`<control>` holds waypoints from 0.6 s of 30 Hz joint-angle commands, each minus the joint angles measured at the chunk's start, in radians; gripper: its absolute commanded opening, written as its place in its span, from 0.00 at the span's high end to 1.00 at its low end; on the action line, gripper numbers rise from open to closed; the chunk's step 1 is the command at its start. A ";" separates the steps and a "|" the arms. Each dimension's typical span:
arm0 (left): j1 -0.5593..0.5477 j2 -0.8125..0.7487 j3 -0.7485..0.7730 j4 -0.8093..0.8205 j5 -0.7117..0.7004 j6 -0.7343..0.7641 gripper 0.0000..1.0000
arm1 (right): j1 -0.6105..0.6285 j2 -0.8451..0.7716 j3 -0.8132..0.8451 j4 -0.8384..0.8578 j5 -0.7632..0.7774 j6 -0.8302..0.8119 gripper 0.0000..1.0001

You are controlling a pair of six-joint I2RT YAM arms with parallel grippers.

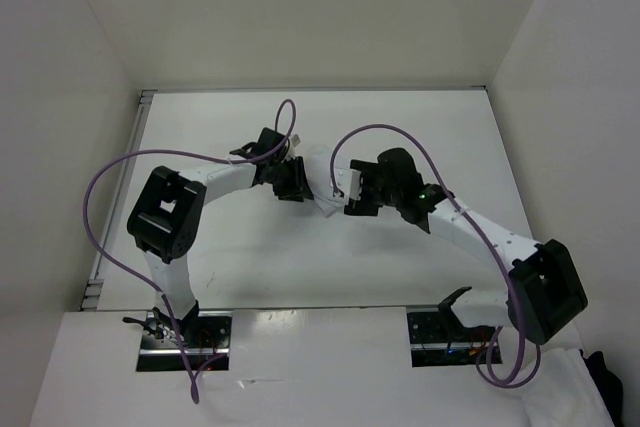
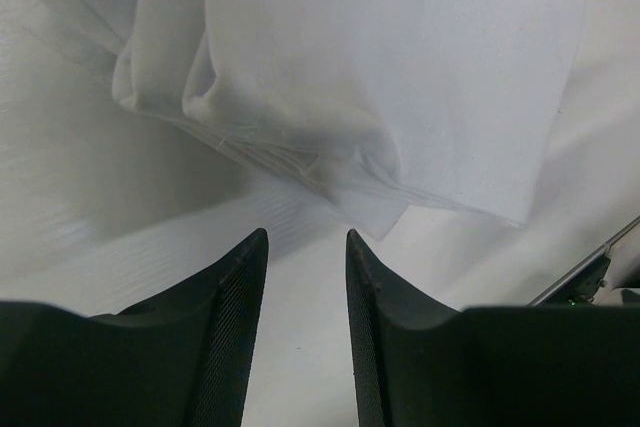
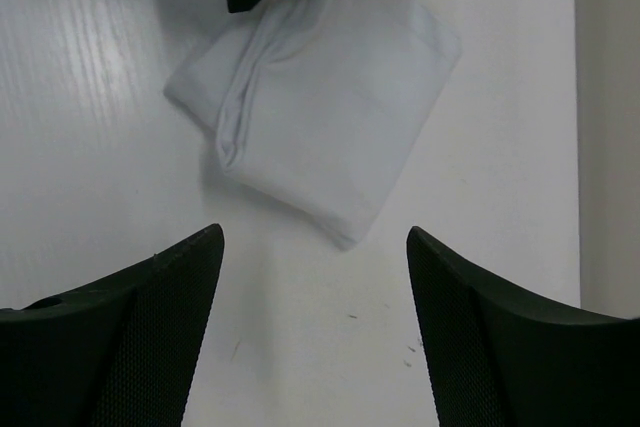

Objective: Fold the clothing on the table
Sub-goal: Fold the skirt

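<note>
Right gripper gapes wide (left gripper parted narrowly), arms bent inward.

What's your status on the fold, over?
Left gripper open, empty. Right gripper open wide, empty. Clothing folded small, lying on table, between both. Nothing else near it.

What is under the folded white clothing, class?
The clothing lies on the white table, which shows beside it. The tabletop directly beneath is covered, and so are the cloth's lower folded layers.
</note>
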 commanded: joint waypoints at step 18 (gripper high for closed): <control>0.019 0.006 -0.061 0.026 0.016 0.004 0.54 | 0.057 0.253 0.127 -0.023 -0.090 -0.060 0.25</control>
